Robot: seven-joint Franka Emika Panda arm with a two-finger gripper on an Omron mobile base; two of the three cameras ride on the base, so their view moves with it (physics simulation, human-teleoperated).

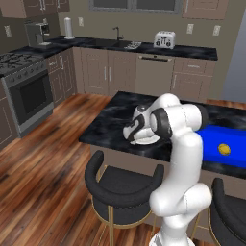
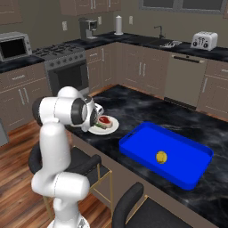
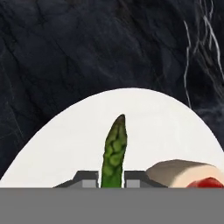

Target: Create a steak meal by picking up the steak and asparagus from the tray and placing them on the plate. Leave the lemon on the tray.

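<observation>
Stools (image 1: 124, 185): one dark round-backed seat under near counter edge, just in front of arm base; another at far right in left base view.

Gripper (image 3: 111, 178): over plate, low. Finger tips close together w/ asparagus stalk between them; pads appear to touch stalk on both sides, so pinched on it, gap about stalk-wide.

Asparagus (image 3: 115, 148): dark green, scaly pointed tip, stalk running from between the tips out over plate. Whether it rests on plate or hangs just above, cannot tell.

Steak (image 2: 104, 120): on plate, just beside asparagus. Red-pink top, pale fatty rim.

Plate (image 2: 113, 128): round, white, plain. Sits near counter's near-left corner, close to edge. Bare white area beyond asparagus tip in hand view; rim there clear of other items.

Counter (image 2: 147, 107): black marbled island top. Open dark surface beyond plate and on its far side; floor drop-off at left edge.

Tray (image 2: 133, 144): bright blue, raised rim, right of plate, apart from it by a strip of counter.

Lemon (image 2: 161, 156): yellow, alone mid-tray, well apart from tray walls.

Back wall: toaster (image 1: 164, 39), sink, stove (image 1: 26, 91) at left.
</observation>
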